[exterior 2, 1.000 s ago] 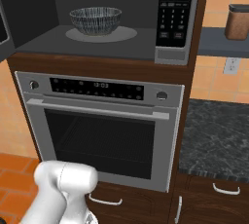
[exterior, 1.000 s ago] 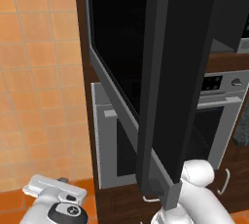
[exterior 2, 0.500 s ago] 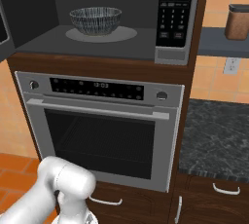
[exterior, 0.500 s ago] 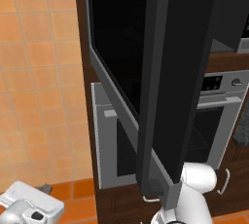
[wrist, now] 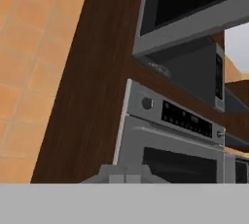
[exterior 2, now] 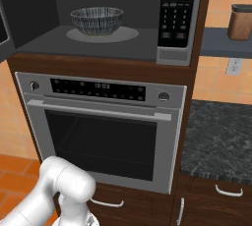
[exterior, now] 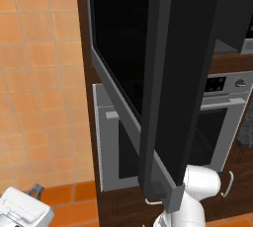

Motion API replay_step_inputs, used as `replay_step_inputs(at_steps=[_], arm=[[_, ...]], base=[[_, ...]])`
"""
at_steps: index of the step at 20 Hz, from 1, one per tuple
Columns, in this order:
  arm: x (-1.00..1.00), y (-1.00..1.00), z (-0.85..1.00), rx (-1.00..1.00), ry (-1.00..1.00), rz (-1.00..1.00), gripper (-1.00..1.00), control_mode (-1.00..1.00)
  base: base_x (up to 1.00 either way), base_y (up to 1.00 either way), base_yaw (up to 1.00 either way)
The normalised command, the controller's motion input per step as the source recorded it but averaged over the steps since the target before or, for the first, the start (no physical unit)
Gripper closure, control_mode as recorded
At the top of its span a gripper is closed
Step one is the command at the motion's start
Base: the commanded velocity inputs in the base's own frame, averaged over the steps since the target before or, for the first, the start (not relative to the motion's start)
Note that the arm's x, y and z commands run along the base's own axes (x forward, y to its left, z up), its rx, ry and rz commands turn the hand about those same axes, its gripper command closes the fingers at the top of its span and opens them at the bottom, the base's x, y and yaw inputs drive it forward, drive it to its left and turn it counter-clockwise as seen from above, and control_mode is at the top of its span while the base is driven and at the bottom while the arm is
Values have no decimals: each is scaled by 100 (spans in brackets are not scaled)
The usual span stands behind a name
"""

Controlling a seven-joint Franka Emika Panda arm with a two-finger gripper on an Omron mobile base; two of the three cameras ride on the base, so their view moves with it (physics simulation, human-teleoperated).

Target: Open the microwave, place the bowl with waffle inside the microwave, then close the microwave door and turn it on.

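The microwave [exterior 2: 59, 48] stands open above the silver oven. Inside, a dark patterned bowl [exterior 2: 97, 19] sits on the round turntable; its rim hides what it holds. The microwave door [exterior: 126, 48] is swung wide out to the left, with its thick dark edge [exterior: 173, 88] facing the left base camera. My white hand [exterior: 21, 211] hangs low and far left of the door, near the tiled wall. In the hand view the gripper [wrist: 125, 174] is shut on nothing and looks up at the door's underside [wrist: 189, 28].
The silver oven [exterior 2: 103, 136] with its display strip sits under the microwave. The microwave's keypad [exterior 2: 178, 9] is on the right of the cavity. A dark stone counter [exterior 2: 219, 141] lies to the right, with a brown jar [exterior 2: 241, 22] on a shelf above it.
My hand has dropped lower and further left in the left base view, away from the door. The door and the bowl have not moved.
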Motion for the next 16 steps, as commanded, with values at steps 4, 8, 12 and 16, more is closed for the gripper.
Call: replay_step_inputs(at_steps=[4, 8, 12, 16], arm=[[0, -5, 35, -56, -8, -21, 100, -100], [0, -22, 14, -56, -15, -18, 100, -100], [0, -31, 42, -43, -14, -10, 100, -100], [0, -27, 79, -7, -2, 0, 100, -100]], base=[[0, 0, 0], [0, 0, 0], [0, 0, 0], [0, 0, 0]])
